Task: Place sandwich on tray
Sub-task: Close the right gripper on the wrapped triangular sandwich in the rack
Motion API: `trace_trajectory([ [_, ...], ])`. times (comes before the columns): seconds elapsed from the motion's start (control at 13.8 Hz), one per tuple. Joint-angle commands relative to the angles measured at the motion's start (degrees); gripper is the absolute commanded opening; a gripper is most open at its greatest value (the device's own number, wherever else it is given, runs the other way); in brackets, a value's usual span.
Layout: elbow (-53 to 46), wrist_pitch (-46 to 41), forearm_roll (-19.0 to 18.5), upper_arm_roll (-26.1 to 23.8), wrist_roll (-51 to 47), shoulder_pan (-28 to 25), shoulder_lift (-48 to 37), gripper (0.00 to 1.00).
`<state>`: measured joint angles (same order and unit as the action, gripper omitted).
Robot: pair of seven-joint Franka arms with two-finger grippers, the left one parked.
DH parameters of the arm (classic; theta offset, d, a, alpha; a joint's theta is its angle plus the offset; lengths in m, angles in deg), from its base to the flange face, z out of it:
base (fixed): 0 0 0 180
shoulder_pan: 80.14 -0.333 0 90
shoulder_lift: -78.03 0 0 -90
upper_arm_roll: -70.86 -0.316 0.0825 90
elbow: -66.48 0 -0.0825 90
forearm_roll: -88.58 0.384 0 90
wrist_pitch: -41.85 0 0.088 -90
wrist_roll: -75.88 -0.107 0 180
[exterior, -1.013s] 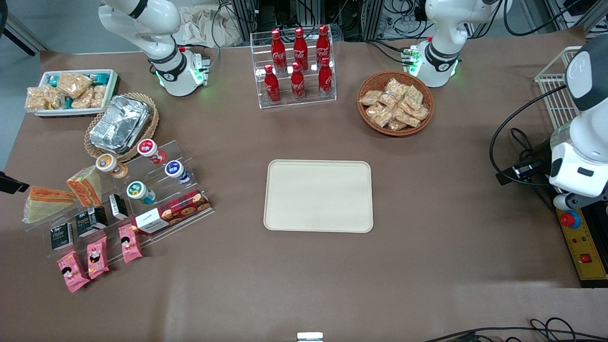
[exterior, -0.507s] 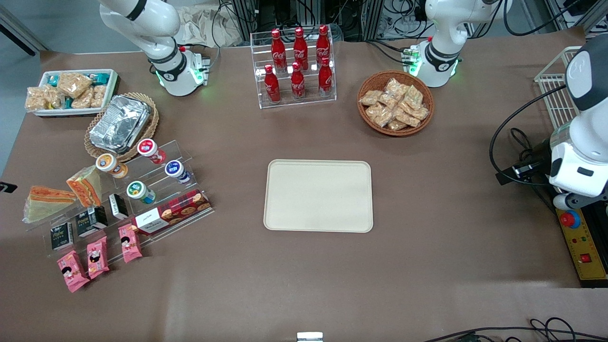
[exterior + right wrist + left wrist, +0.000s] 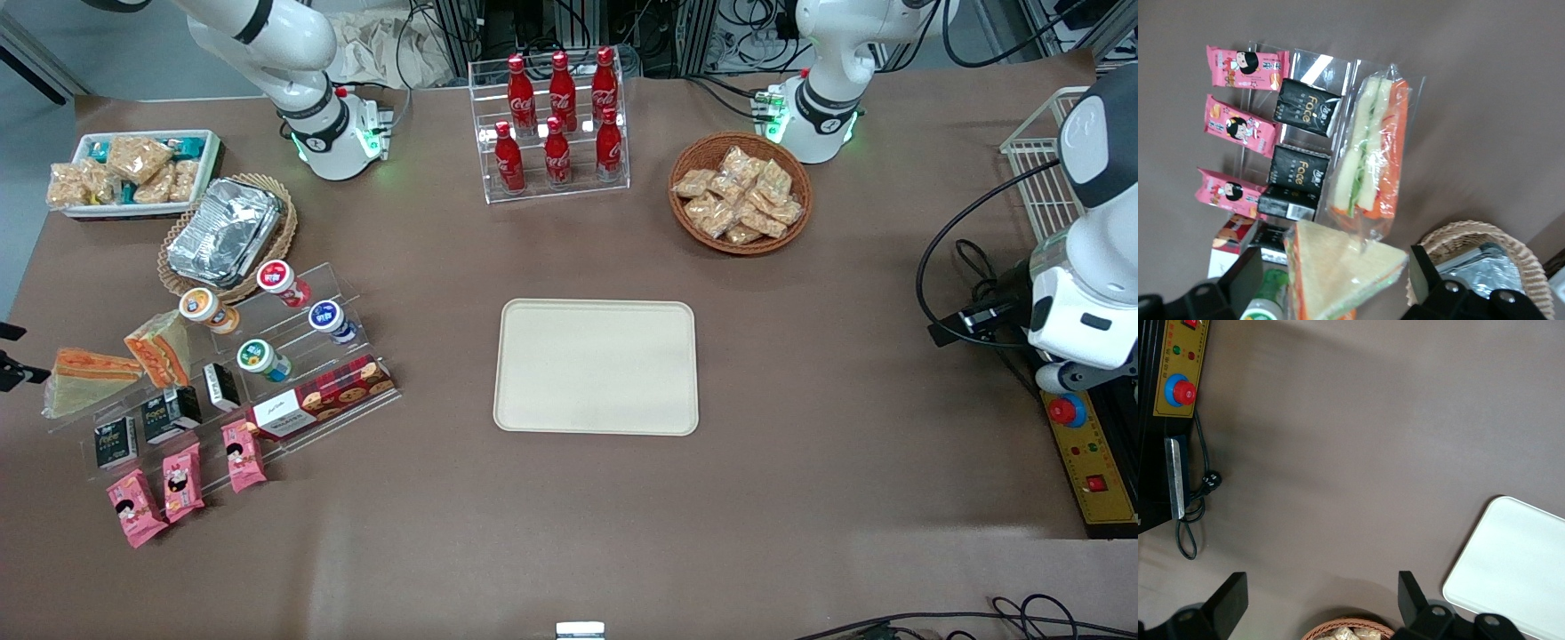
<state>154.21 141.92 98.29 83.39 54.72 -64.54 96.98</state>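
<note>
Nearest the front camera, low in the front view at the working arm's end of the table, lie the pink snack packets (image 3: 182, 480). Just farther, on the clear stepped stand (image 3: 293, 293), sit two wrapped wedges. The sandwich (image 3: 1338, 273) framed by the claw's fingers looks to be the target, though the second wedge (image 3: 1371, 153) beside it could equally be meant. The gripper (image 3: 1331, 283) hangs above them at the frame's edge, its fingers spread wide and holding nothing. The tray (image 3: 596, 366) lies bare in the centre of the front view, well apart from the stand. This reads as the approach step. Next the claw must descend squarely over the wedge, close gently on the slippery wrap, then carry it to the tray.
</note>
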Motion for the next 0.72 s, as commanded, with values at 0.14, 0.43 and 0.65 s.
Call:
trace_trajectory([
  [0.14, 0.51, 3.2, 1.2, 0.04, -2.83, 0.04, 2.31, 0.98],
  [0.43, 2.27, 3.81, 0.93, 0.12, -2.83, 0.22, 3.02, 0.98],
  [0.65, 3.05, 3.9, 0.84, 0.12, -2.83, 0.92, 4.16, 0.98],
])
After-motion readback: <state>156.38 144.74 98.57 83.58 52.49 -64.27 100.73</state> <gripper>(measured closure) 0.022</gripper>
